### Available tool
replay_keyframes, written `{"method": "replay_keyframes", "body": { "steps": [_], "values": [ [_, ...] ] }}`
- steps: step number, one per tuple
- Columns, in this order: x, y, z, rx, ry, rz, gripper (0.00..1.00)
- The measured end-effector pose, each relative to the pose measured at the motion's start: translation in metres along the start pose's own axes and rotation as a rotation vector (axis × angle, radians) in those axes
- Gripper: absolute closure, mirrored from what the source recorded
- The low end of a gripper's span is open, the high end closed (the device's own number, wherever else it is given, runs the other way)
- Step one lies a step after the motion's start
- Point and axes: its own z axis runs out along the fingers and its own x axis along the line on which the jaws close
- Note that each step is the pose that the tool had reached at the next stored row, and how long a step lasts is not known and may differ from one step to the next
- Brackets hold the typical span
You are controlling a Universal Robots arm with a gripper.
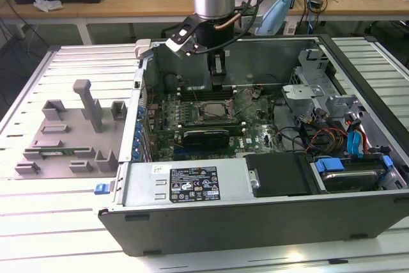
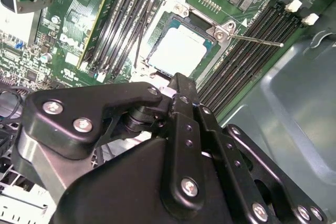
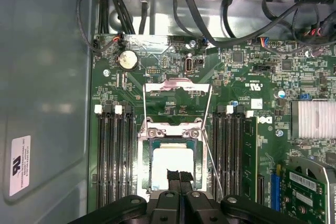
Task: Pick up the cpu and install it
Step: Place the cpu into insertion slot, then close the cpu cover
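In the exterior view we see the arm reaching down from above into an open computer case [image 1: 192, 187] that lies on a slatted metal table [image 1: 57, 228]. The gripper [image 1: 218, 85] hangs over the motherboard [image 1: 255, 133], just above the socket [image 1: 214, 110]. Its fingers look pressed together here. A black graphics card [image 1: 206, 137] sits on the board just in front of the socket. A grey holder tray [image 1: 70, 133] lies on the table at the exterior view's left, right beside the case.

In the second wrist view the gripper [image 2: 179, 80] is a black bulk in the foreground, with its fingers drawn together and nothing between them. Just beyond its tip the cpu [image 2: 178, 50] lies flat in the socket [image 2: 157, 24], pale metal top facing up. A thin lever [image 2: 257, 39] sticks out from the socket's corner over the memory slots [image 2: 247, 66].

In the first wrist view the gripper [image 3: 178, 174] shows two fingertips [image 3: 172, 174] side by side and touching, so it is closed and empty. The tips sit over the near edge of the cpu [image 3: 169, 162], and we cannot tell whether they touch it. The socket's cover plate [image 3: 177, 98] is swung open. A coin battery [image 3: 127, 60] sits further up the board.
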Motion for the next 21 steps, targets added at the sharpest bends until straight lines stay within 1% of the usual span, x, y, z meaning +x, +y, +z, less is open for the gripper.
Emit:
{"method": "replay_keyframes", "body": {
  "steps": [21],
  "values": [
    [0.0000, 0.0000, -0.0007, 0.0000, 0.0000, 0.000, 0.89]
  ]
}}
